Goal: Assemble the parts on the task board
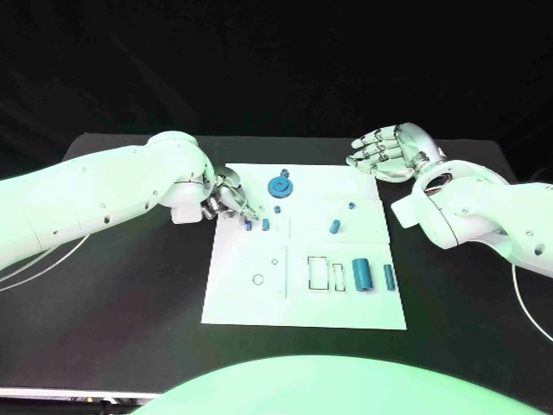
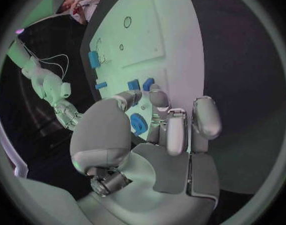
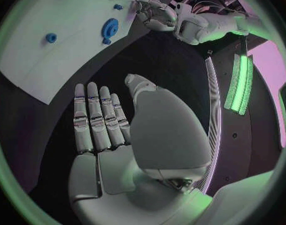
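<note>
The white task board (image 1: 304, 294) lies mid-surface (image 1: 127, 285) on the black top. The left robot hand (image 1: 227, 201) hangs over the board's left edge, fingers curled down beside two small blue parts (image 1: 257, 226); whether it grips anything I cannot tell. The right robot hand (image 1: 390, 149) is held off the board's far right corner, fingers straight and close together, holding nothing (palm bare in its wrist view). A round blue part (image 1: 279, 186) sits near the board's far edge, with more blue pieces (image 1: 364, 275) by the near right slots.
</note>
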